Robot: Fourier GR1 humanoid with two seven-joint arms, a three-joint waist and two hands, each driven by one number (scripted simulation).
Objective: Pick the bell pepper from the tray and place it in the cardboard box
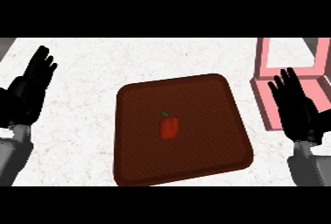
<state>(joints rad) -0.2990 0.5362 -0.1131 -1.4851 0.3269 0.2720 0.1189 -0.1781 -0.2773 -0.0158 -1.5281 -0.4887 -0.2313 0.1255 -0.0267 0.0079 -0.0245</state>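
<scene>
the fingers of the left hand (27,89) and right hand (298,107) are straight and spread, holding nothing, one at each side edge. the red bell pepper (169,127) lies near the middle of the brown tray (139,166) on the white tabletop (77,144). the pink cardboard box (268,54) sits at the far right, partly behind the right hand.

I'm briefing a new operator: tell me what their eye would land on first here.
First the small red bell pepper, alone in the middle of the dark brown tray at centre. Next the pink cardboard box at the upper right, partly behind the open right hand; the left hand rests open at the left edge.
</scene>
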